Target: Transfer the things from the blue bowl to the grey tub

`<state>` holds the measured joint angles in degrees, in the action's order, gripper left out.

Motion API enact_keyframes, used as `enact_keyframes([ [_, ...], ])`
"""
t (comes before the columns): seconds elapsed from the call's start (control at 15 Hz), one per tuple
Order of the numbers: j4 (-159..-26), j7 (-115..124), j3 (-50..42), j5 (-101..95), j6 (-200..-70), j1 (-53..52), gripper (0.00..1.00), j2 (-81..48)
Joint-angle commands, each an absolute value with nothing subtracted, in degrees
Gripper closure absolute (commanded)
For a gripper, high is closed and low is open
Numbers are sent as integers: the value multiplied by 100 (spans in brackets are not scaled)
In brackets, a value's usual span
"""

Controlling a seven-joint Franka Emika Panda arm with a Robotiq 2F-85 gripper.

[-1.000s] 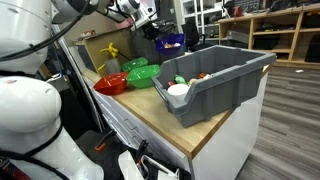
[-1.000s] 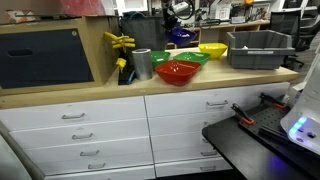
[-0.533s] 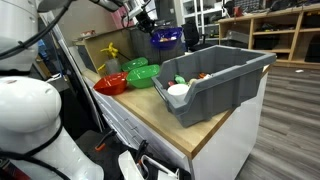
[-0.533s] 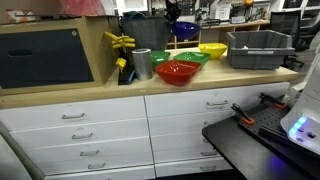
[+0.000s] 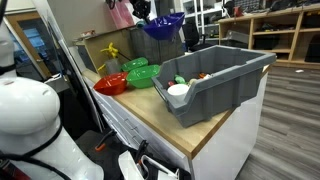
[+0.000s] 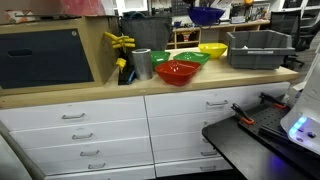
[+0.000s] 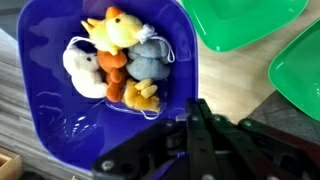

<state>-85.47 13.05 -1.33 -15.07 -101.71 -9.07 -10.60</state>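
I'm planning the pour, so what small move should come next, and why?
Probably carry the blue bowl sideways until it hangs over the grey tub, keeping it level. The gripper has its jaws clamped on the bowl's rim, the bowl is in the air clear of the counter, and the small toys lie inside it, but it is not yet above the tub.

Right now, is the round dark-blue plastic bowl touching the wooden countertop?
Apart. An exterior view shows the dark-blue plastic bowl hanging high above the wooden countertop, clear air beneath it.
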Motion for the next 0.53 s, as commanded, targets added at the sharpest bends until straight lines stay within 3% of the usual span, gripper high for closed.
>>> enact_keyframes([
  [0.0,-9579,1349,-91,-1392,-9974,-588,99,48],
  [0.47,-10560,1199,-196,-1045,-9995,46,99,854],
])
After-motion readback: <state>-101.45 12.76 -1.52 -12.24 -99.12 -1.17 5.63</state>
